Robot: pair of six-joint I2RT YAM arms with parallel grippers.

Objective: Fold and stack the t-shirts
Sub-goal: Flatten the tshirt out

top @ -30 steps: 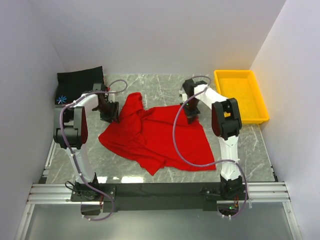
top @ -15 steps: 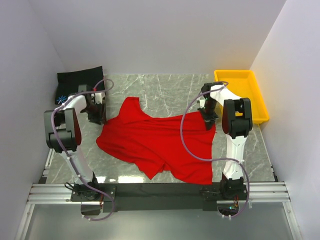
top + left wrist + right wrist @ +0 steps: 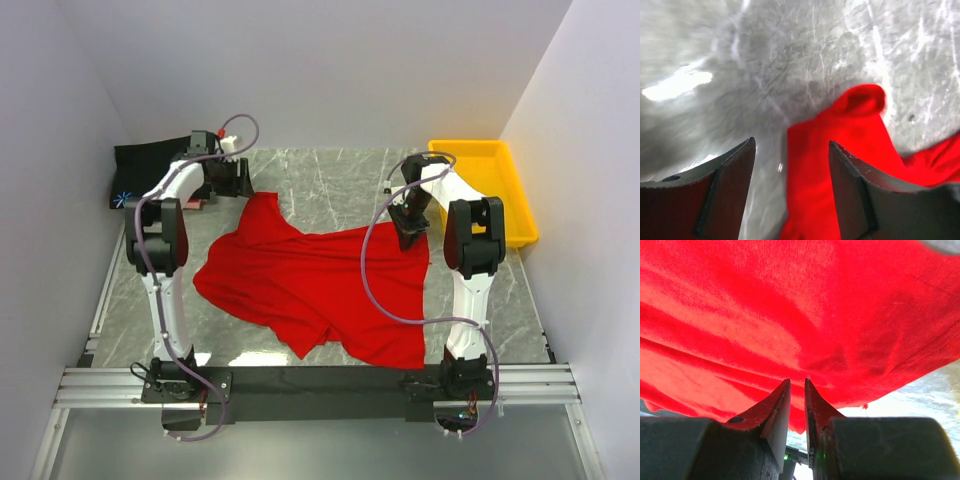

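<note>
The red t-shirt [image 3: 310, 280] lies spread and rumpled across the middle of the marble table. My left gripper [image 3: 238, 180] is open and empty, hovering just above the shirt's far left tip; in the left wrist view the red cloth [image 3: 840, 150] lies below between the spread jaws of that gripper [image 3: 791, 142]. My right gripper [image 3: 409, 226] is slightly open and empty, just above the shirt's far right corner; in the right wrist view the red cloth [image 3: 790, 300] fills the frame above the nearly closed jaws of that gripper [image 3: 797, 380]. The black t-shirt [image 3: 150, 165] lies folded at the far left, starburst mark [image 3: 121, 199] showing. A pale pink shirt peeks out beside the black one.
A yellow plastic tray [image 3: 480, 190] stands empty at the far right, close beside the right arm. White walls close in the table at the back and both sides. Bare marble [image 3: 330, 180] shows between the two grippers.
Both grippers pulled the red shirt apart and spread it wider. The left gripper then let go and moved back and right to the shirt's far tip. The right gripper stays at its corner.
</note>
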